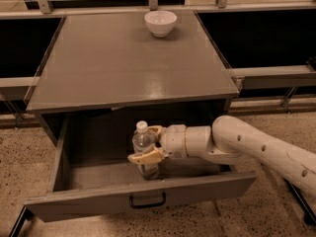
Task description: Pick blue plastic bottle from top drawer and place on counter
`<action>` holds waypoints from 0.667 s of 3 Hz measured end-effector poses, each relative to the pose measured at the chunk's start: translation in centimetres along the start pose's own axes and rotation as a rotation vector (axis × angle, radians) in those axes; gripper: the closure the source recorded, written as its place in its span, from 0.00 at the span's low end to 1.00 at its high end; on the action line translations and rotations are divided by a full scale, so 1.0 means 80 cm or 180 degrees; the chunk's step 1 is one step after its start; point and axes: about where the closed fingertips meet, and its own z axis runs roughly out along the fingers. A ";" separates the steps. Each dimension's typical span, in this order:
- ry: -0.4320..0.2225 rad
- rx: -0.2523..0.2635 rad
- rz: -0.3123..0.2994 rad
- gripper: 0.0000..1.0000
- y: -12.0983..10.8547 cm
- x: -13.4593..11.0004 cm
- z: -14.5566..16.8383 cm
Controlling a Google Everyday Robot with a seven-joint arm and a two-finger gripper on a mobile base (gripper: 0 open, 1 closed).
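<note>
Counter (128,68) fills the upper middle of the view, a wide flat grey cabinet top with a faint sheen, running from the near edge back to a rail at the far side. Speckled floor (29,162) shows to the left and right of the cabinet.

Just below the counter's near edge the top drawer (197,191) stands open toward the viewer, a shallow grey box as wide as the counter, with its front panel nearest.

A white robot arm (256,147) comes in from the lower right and reaches leftward over the drawer's right side into its middle.

At the arm's end the gripper (141,143) sits inside the drawer, a little left of centre. Its two tan fingers (145,157) are spread apart with the bottle between them: one crosses the near side of the bottle's lower body, the other lies by its far side near the shoulder.

A white bowl (160,22) rests upright on the far part of the counter, near the middle, well apart from everything else.

The blue plastic bottle (143,141) stands upright on the drawer floor, clear with a white cap, close behind the front panel.

A black bar handle (147,200) sits centred on the drawer front, directly below the bottle
</note>
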 end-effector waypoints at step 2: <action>-0.0230 0.0410 -0.0562 1.00 0.045 -0.170 -0.073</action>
